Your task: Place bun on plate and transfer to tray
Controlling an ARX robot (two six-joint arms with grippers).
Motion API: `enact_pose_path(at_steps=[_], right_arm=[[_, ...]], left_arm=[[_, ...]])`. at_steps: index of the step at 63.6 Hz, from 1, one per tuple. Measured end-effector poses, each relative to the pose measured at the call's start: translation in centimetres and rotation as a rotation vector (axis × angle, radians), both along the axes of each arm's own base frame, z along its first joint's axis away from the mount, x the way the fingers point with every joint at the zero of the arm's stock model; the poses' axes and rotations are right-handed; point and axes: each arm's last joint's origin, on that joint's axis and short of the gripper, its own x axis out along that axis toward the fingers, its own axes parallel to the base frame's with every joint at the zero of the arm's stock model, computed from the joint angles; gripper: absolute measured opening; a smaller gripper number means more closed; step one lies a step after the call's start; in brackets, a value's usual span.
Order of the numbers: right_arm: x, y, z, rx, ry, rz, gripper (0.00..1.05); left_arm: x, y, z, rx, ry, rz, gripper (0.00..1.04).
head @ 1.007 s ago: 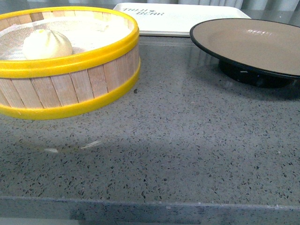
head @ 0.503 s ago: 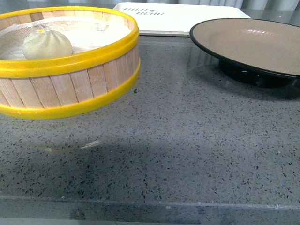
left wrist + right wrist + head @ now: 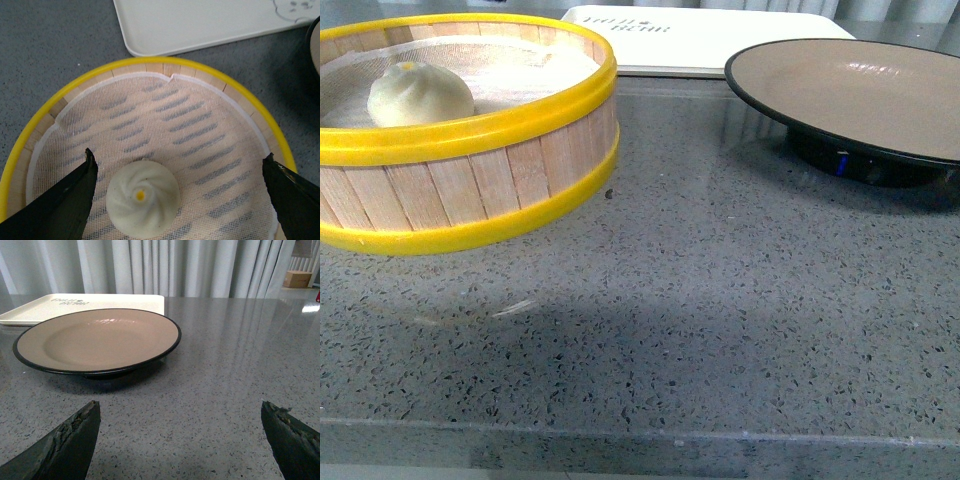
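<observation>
Bun (image 3: 142, 205): one, white, pleated, yellow dot at the crown; lies on the mesh liner inside the steamer basket (image 3: 470, 190), not yet on the plate (image 3: 860, 95). Plate: bare, on the grey countertop (image 3: 720, 300), right of the basket and apart from it. Tray (image 3: 720, 40): white, at the back beyond both, nothing on it. Left gripper (image 3: 180, 157): spread wide over the basket, empty, the bun nearer one finger than the other. Right gripper (image 3: 178, 407): likewise wide and empty, low over the countertop, facing the plate. Hazards, as judged: an off-centre closure may shove the bun sideways or pinch the liner with it; a hard squeeze would dent soft dough; the basket wall may catch a finger. Not determinable: right arm absent from the front view, only a tip of the left showing; tray's lettering faint; bun's base hidden behind the basket rim; height of the left fingers above the bun.
</observation>
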Motion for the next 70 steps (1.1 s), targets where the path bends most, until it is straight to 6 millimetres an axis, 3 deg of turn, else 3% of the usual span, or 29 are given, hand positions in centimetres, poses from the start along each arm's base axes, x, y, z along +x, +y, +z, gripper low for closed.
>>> enact_pose_path(at_steps=[57, 70], right_arm=[[0.0, 0.0, 0.0, 0.0, 0.0, 0.0, 0.96], [0.0, 0.0, 0.0, 0.0, 0.0, 0.0, 0.96]], left_arm=[[1.2, 0.5, -2.2, 0.185, 0.123, -0.014, 0.98], [1.2, 0.4, -2.3, 0.199, 0.124, -0.023, 0.69]])
